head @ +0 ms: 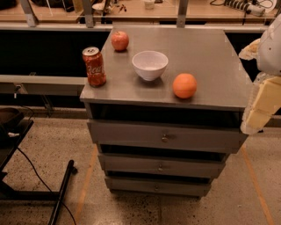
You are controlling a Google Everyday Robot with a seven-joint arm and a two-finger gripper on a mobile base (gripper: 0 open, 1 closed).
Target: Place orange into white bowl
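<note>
Jaws: open. Gripper (260, 109) shows only as a cream-coloured piece at the right edge of the view, off the right side of the cabinet (206, 52) and about level with its front lip. It is apart from everything on the top. White arm housing sits above it at the same edge.

Orange (184, 85) rests on the grey cabinet top, near the front edge and right of centre. It is just beside the bowl (150, 65) but not touching it – a strip of bare top shows between them.

Bowl stands upright near the middle of the top, to the left of the orange and a little further back.

Apple (120, 41), reddish – back left of the top, behind the bowl. Red can (94, 66) stands upright at the left edge, forward of the apple and left of the bowl.

Three drawers (162, 138) below the top, each slightly ajar, each with a small knob. Speckled floor (52, 145) underneath. Workbench (145, 11) runs across the background.
</note>
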